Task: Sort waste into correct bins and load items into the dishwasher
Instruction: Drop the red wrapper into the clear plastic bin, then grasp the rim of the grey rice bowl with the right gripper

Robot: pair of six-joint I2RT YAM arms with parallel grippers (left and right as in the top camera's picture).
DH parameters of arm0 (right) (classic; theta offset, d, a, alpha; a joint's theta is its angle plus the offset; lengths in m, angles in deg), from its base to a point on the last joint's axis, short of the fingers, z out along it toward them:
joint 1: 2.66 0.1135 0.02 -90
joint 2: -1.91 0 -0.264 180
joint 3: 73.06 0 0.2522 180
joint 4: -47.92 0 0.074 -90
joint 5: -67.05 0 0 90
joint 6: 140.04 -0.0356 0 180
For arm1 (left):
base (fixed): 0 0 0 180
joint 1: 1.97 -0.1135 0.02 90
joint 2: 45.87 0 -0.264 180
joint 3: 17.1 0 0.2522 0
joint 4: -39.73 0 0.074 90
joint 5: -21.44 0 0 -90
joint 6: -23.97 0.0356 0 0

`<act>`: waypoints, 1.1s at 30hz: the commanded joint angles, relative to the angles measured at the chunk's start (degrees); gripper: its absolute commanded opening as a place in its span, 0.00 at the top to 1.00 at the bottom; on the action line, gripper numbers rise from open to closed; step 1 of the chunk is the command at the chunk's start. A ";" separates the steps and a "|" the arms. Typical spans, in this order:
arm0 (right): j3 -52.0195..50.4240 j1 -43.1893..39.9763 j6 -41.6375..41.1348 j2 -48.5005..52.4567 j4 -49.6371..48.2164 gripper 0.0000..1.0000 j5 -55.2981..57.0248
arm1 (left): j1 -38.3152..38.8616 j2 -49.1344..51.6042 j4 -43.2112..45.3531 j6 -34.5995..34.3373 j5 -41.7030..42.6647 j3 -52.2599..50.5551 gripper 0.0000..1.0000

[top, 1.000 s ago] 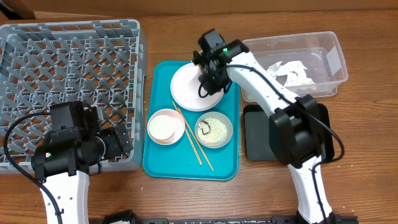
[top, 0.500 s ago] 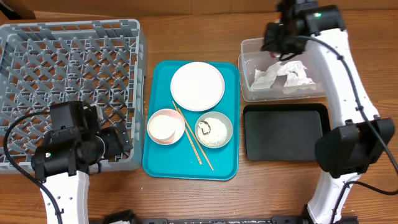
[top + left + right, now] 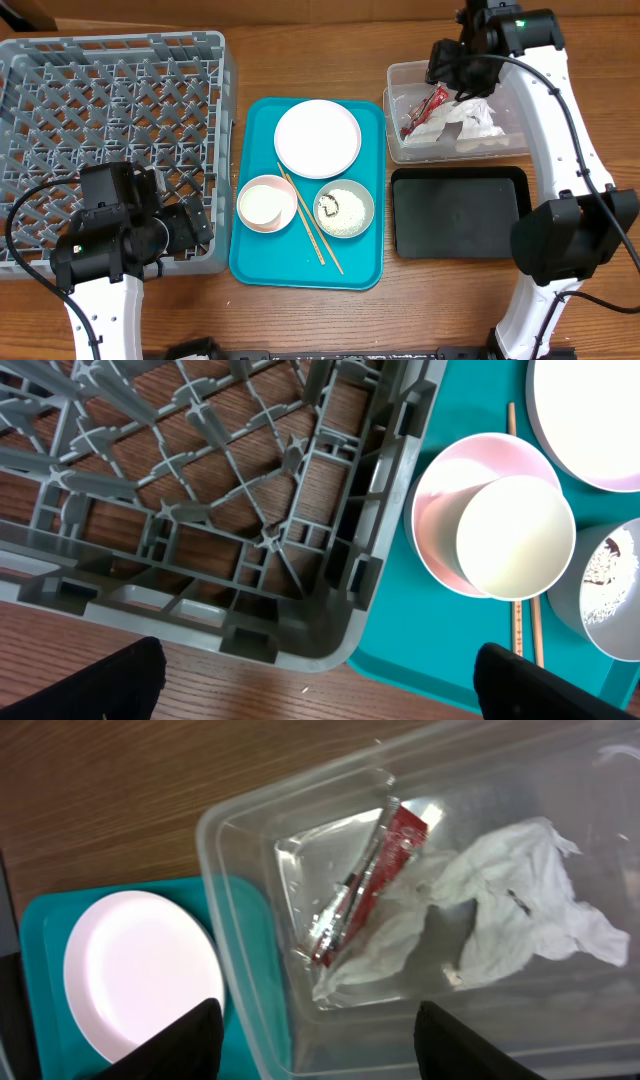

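Note:
A red snack wrapper (image 3: 424, 108) (image 3: 368, 880) lies loose in the clear tub (image 3: 396, 72) beside a crumpled white napkin (image 3: 470, 124) (image 3: 500, 905). My right gripper (image 3: 455, 66) (image 3: 315, 1050) hovers open above the tub's left end, nothing between its fingers. On the teal tray sit a white plate (image 3: 317, 138), a pink bowl (image 3: 250, 190) holding a small white cup (image 3: 515, 538), a grey bowl (image 3: 344, 208) with rice, and two chopsticks (image 3: 310, 222). My left gripper (image 3: 320, 690) stands wide open and empty at the grey dish rack's (image 3: 110, 110) front right corner.
A shallow black tray (image 3: 460, 213) lies in front of the tub. The teal tray (image 3: 300, 270) sits between rack and bins. The rack wall (image 3: 380, 560) nearly touches the tray's left edge. A lone rice grain lies on the wood near my left fingers.
My right arm swung from the plate to the tub, then its jaws opened and the red wrapper dropped into the tub. The left arm stayed still.

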 commanded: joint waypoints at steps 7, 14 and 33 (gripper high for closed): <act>-0.26 -10.05 -0.59 -9.46 16.68 0.35 -3.39 | -0.26 0.35 0.68 0.92 -0.17 1.36 0.00; -0.35 -11.61 1.79 -14.62 23.23 0.36 -5.51 | -0.26 0.35 0.68 0.90 -0.15 1.36 0.00; -52.00 16.65 2.25 -42.47 -9.07 0.24 -10.29 | -0.26 0.35 0.87 0.87 0.04 1.36 0.00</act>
